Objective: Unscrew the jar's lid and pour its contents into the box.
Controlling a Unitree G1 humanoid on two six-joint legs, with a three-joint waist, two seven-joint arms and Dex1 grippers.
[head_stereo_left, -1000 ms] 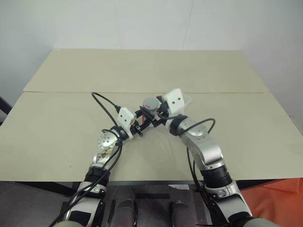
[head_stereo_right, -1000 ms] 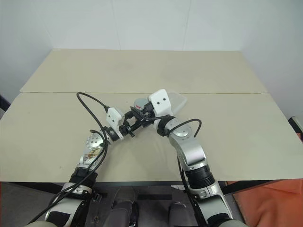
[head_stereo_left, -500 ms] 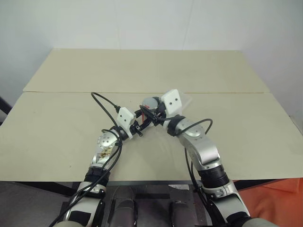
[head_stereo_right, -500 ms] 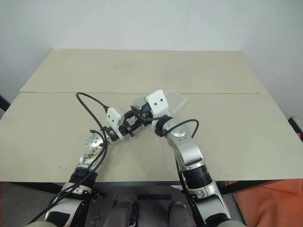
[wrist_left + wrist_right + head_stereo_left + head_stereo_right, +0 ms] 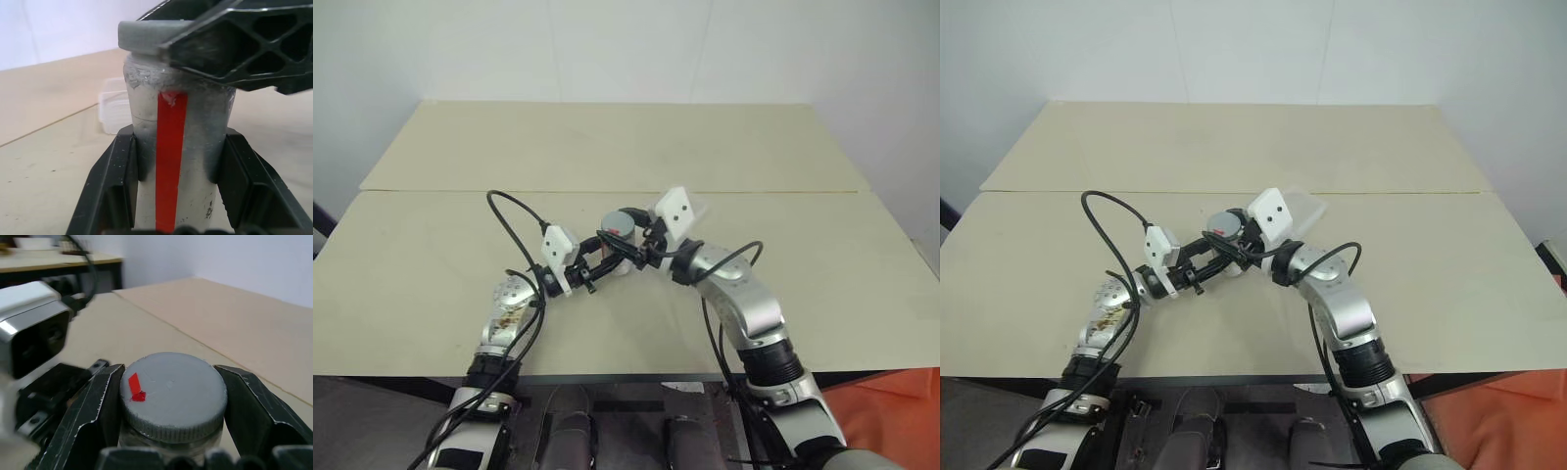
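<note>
The table [image 5: 450, 264] is pale tan and plain, made of two flat boards. A thin seam runs from left to right where the near board meets the far one. Behind the table stands a bare white wall [image 5: 607, 49]. At the near right corner, down past the table edge, there is a patch of orange [image 5: 891, 411].

The two arms meet over the middle of the near board. The left claw [image 5: 171, 196] is closed on the jar [image 5: 173, 161]. Its two black fingers press on the jar's sides, low down. The jar is upright and has a red stripe down its front.

The right claw [image 5: 168, 401] is closed on the lid [image 5: 173, 391]. One black finger is on each side of the lid's rim. The lid is grey, round and ridged, with a small red mark on top. It sits on top of the jar.

The box [image 5: 1307, 208] is clear plastic. It lies on the table just past the right claw, close to the seam. What is inside the jar is too hard to see.

Black cables [image 5: 514, 211] loop up from the left arm.
</note>
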